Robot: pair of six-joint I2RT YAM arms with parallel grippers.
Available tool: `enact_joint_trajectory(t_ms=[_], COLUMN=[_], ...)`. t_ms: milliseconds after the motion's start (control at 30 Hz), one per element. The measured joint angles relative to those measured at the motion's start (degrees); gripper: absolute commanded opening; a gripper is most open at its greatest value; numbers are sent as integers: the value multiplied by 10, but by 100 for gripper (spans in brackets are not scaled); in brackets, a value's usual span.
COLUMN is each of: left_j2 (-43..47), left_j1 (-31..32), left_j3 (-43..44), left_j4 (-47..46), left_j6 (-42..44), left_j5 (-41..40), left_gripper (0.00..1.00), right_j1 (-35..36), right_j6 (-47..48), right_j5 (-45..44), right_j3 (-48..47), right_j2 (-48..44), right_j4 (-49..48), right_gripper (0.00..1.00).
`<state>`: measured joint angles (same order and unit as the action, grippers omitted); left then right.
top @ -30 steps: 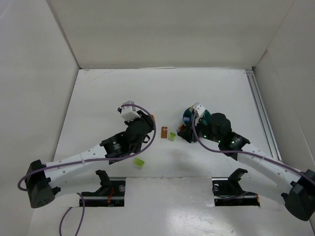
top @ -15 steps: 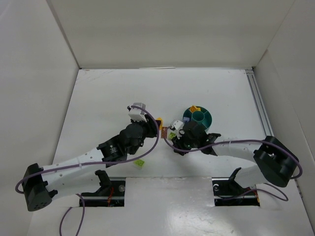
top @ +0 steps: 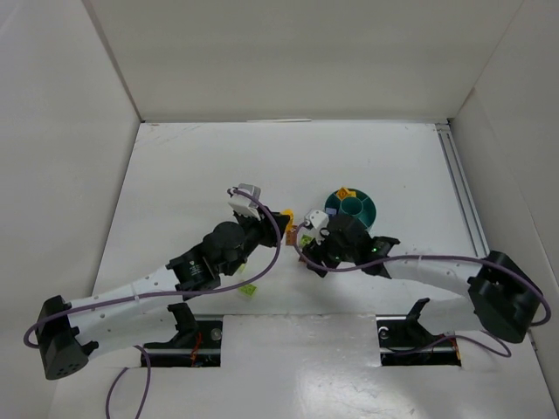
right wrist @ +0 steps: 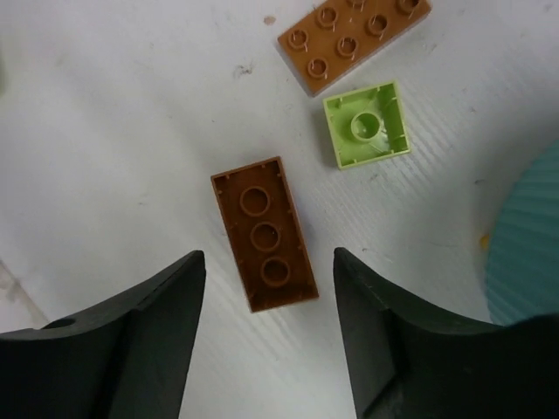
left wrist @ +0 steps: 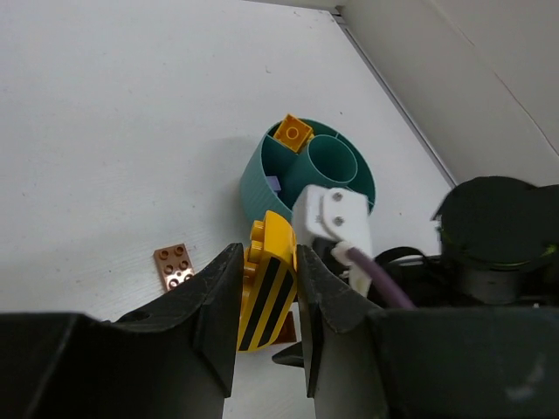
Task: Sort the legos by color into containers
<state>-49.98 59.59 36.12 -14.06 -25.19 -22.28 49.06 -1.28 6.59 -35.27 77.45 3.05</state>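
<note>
My left gripper [left wrist: 268, 262] is shut on a yellow lego with black stripes [left wrist: 269, 292], held above the table just left of the teal bowl [left wrist: 260, 179]. One of the bowl's containers holds an orange lego [left wrist: 293, 133], and another a purple one [left wrist: 274, 183]. My right gripper [right wrist: 269, 262] is open and low over the table, with an upside-down brown lego [right wrist: 265, 233] lying between its fingers, untouched. Beyond it lie a brown studded plate [right wrist: 354, 37] and an upside-down lime green lego [right wrist: 366, 124]. In the top view the right gripper [top: 307, 237] sits left of the bowl [top: 365, 212].
Another lime green lego [top: 248, 289] lies near the table's front edge, under the left arm. The bowl's rim [right wrist: 528, 244] is at the right edge of the right wrist view. A purple cable [left wrist: 371, 275] loops between the two grippers. White walls enclose the table.
My right arm came down over the loose bricks and opened its jaws wider. My left gripper carried the yellow lego a little right, towards the bowl.
</note>
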Motion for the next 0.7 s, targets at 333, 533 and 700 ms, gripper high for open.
enact_joint_trajectory(t_ms=[333, 533, 700], left_j2=[8, 61, 80], left_j1=[-6, -6, -6], left_j3=[-3, -39, -40], left_j4=[-24, -95, -117], left_j6=[47, 125, 188], left_j5=[61, 221, 349], left_gripper=[0, 0, 0], right_j1=[1, 2, 2], right_j6=[52, 96, 131], right_j5=[19, 112, 176], right_j3=[-41, -64, -91], right_j2=[-226, -322, -336], right_j4=[85, 76, 70], right_gripper=[71, 71, 71])
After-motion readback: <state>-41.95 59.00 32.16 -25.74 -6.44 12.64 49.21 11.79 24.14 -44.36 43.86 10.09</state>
